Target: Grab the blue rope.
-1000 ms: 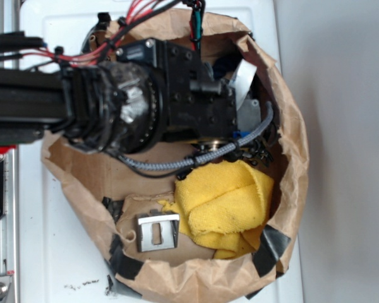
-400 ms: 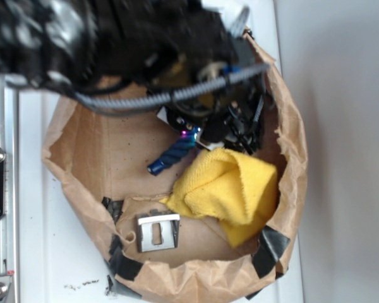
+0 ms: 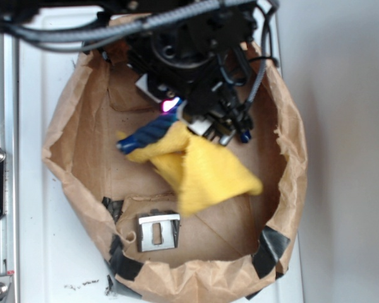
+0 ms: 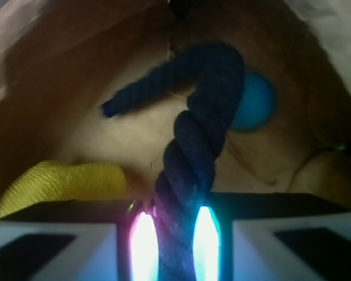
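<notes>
The tool (image 4: 174, 246) is closed on the blue rope (image 4: 202, 134): in the wrist view the rope stands between the two glowing fingers (image 4: 143, 246), with no gap on either side. From there it goes up, bends over at the top, and its free end points to the left and a little down. In the exterior view the tool (image 3: 177, 108) is under the black arm at the upper part of the brown paper bag (image 3: 290, 158), and the blue rope (image 3: 145, 134) hangs out from it towards the left, slanted.

The yellow cloth (image 3: 205, 170) is just beside the rope in this view and seems to touch it; it is blurred, so I cannot tell if it is lifted with the rope or only lies below it. In the wrist view a round teal-blue ball (image 4: 254, 102) sits behind the rope on the paper. A metal clip (image 3: 158, 230) lies on the bottom of the bag, near the lower edge, apart from the cloth. The bag stands on a white bench (image 3: 57, 265).
</notes>
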`<state>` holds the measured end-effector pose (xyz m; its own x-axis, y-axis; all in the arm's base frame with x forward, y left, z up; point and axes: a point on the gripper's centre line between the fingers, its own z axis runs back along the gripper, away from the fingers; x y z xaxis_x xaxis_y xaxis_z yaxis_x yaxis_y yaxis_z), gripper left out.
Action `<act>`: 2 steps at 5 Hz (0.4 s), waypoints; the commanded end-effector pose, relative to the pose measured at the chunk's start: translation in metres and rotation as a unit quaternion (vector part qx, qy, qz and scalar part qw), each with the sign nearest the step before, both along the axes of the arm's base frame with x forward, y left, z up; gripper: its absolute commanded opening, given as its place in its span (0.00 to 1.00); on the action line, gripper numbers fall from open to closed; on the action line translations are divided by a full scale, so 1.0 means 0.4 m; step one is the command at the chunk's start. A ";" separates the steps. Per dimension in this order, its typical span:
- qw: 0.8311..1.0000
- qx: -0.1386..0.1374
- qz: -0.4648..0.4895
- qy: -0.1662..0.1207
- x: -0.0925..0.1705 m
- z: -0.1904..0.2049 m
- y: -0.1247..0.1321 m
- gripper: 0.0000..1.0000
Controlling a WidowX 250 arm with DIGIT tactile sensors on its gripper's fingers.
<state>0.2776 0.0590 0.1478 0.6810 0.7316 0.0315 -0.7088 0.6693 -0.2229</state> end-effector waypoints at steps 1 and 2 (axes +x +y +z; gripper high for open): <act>0.994 0.071 -0.083 -0.032 -0.013 0.079 -0.080 0.00; 0.991 0.096 -0.085 -0.045 -0.016 0.072 -0.094 0.00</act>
<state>0.2676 0.0149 0.1606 0.7983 0.5756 0.1769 -0.5668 0.8175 -0.1021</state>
